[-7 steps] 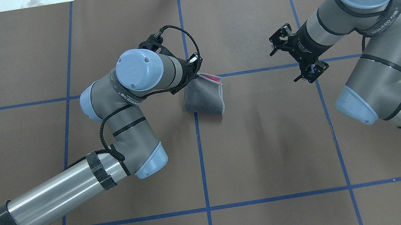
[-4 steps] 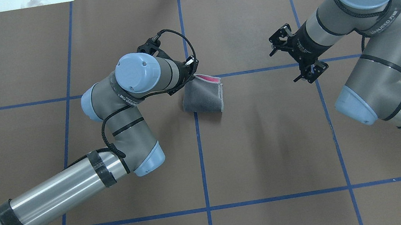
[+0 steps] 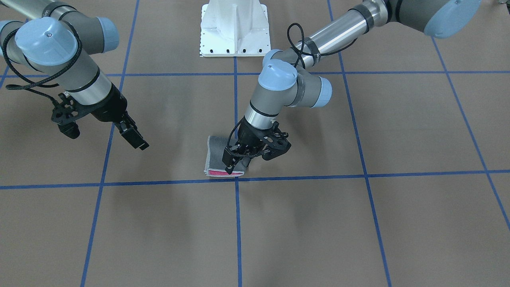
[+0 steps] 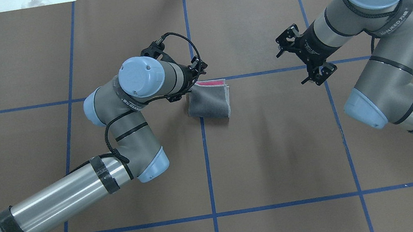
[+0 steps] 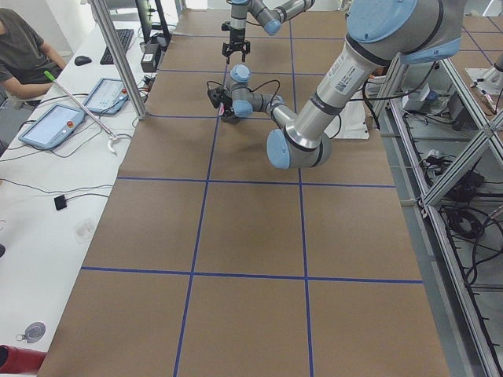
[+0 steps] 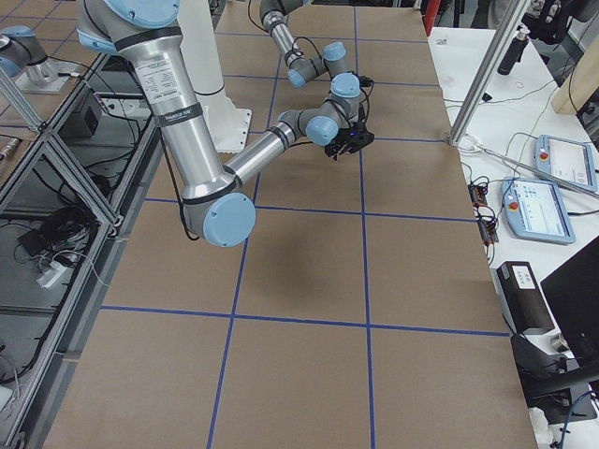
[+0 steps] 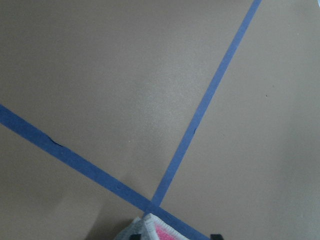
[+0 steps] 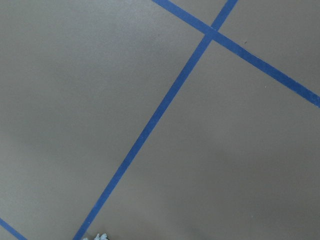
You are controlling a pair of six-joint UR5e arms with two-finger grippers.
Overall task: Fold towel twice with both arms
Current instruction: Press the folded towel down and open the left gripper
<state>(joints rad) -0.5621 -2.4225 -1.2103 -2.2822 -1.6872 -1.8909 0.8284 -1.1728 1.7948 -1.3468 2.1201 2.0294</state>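
The towel (image 4: pixel 208 100) lies folded into a small dark grey square at the table's middle, beside a blue tape crossing. A pink strip (image 4: pixel 210 84) shows along its far edge. It also shows in the front-facing view (image 3: pixel 217 153). My left gripper (image 3: pixel 237 164) is low over the towel's far corner on my left. Its jaws stand a little apart astride that corner, so it looks open. The corner (image 7: pixel 150 229) peeks in at the bottom of the left wrist view. My right gripper (image 3: pixel 139 143) hangs open and empty above the table, well off to the towel's right.
Brown paper with blue tape grid lines (image 4: pixel 209 173) covers the table. The white pedestal base (image 3: pixel 235 28) stands at the robot's edge. My left arm's elbow (image 4: pixel 148 165) lies low over the table's left half. Operator tables with tablets (image 5: pixel 51 126) flank the ends.
The towel's lifted far corner has sunk and the pink strip now lies flat. My left wrist has drawn back slightly to the left. The right arm has barely moved.
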